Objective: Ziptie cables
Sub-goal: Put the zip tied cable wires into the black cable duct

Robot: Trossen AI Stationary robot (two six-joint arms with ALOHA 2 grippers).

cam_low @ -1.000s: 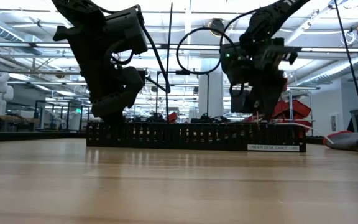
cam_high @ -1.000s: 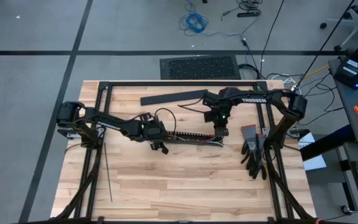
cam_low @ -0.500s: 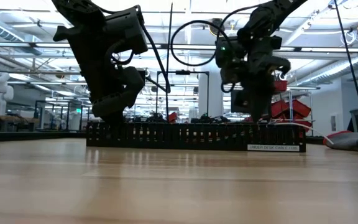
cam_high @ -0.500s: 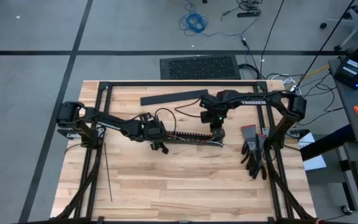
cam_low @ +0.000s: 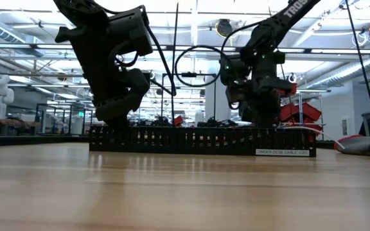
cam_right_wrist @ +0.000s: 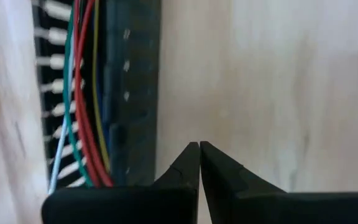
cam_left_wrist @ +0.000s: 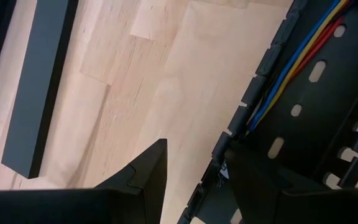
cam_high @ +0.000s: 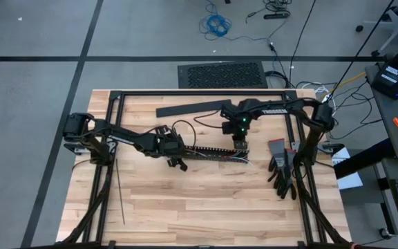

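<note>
The cables, thin red, green, yellow and pale wires, lie lengthwise inside a long black slotted duct at mid-table; they show again in the left wrist view. My left gripper is open at the duct's left end, astride one side wall. My right gripper is shut with nothing between its fingers. It points down over bare wood just beyond the duct's far side, near its right end. The zipties lie flat on the table near its left edge. My left gripper stands astride the duct's side wall that faces the flat black bar. One finger is inside the duct and the other outside over the wood, both slanting down from the table's left. I cannot tell whether either finger touches the wall.
A flat wide black bar lies at the far side of the table. Black gloves lie at the right. A black metal frame runs around the table. Bare wood stretches across the near half.
My right gripper has sunk toward the table beside the duct's right end, shifted a little toward the table's left, and tipped to point more steeply down. The duct and cables have stayed where they were.
</note>
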